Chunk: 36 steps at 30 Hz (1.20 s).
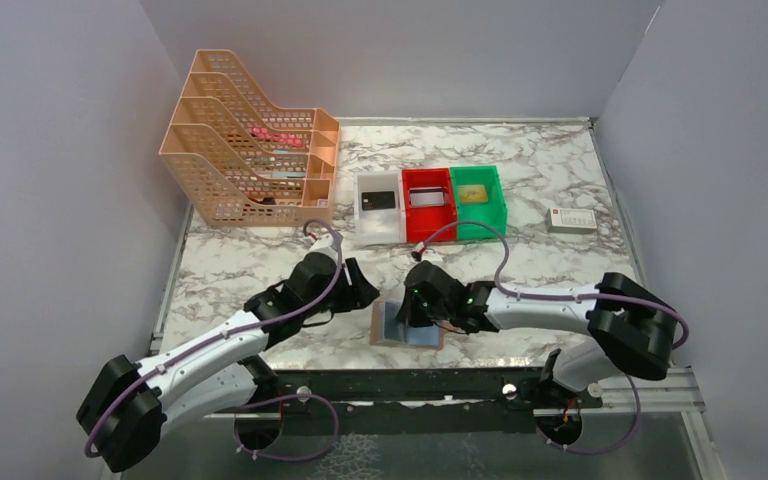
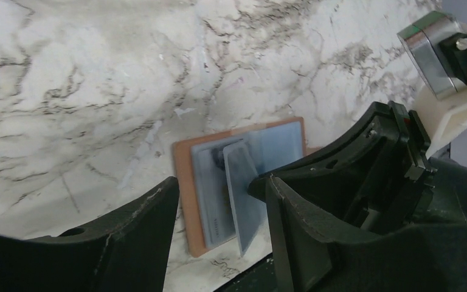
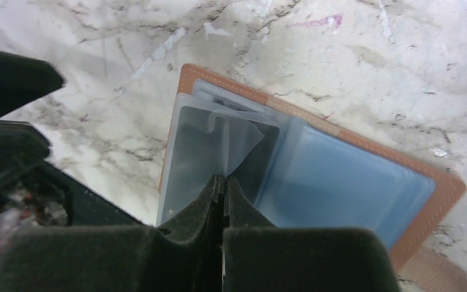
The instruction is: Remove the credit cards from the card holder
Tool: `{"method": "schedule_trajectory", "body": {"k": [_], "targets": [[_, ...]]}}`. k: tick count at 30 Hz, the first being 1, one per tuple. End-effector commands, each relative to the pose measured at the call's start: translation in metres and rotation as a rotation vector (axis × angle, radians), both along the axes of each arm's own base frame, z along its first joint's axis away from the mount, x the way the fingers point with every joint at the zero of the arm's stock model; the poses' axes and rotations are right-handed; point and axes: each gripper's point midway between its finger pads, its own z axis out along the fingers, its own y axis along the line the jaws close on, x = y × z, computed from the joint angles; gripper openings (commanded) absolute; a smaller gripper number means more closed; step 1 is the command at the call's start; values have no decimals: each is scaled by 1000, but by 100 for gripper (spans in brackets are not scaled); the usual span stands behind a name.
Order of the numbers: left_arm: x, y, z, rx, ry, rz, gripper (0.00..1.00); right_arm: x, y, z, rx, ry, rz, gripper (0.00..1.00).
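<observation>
Card holder (image 1: 392, 328) lies open; white bin (image 1: 380, 231) holds a black card (image 1: 378, 200).

The card holder (image 2: 185, 182) lay open on the marble table (image 2: 67, 91), its tan border framing pale blue panels. One clear sleeve (image 2: 243, 201) stood raised from it, the right gripper (image 2: 256, 184) at its edge. The left gripper (image 2: 222, 185) hung above, fingers spread apart.
</observation>
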Motion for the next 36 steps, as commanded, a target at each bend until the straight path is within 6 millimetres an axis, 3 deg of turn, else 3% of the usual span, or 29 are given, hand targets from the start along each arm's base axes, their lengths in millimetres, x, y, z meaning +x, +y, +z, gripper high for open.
{"method": "schedule_trajectory", "body": {"k": [1, 13, 21, 26, 30, 36], "targets": [[-11, -32, 15, -122, -25, -170, 59, -2, 22, 33, 225, -6, 43, 4], [-35, -68, 3, -248, 87, -372, 60, -2, 7, 22, 282, 34, -12, 4], [-38, -78, -15, -256, 179, -363, 60, -2, 0, 20, 280, 37, -28, 5], [-34, -90, -8, -298, 163, -370, 60, -2, -6, 21, 285, 28, -45, 16], [-28, -102, -10, -311, 168, -367, 60, 1, -24, 18, 225, 24, -120, 34], [-23, -123, -3, -324, 148, -411, 60, 5, -73, 12, 55, -7, -260, 36]]}}
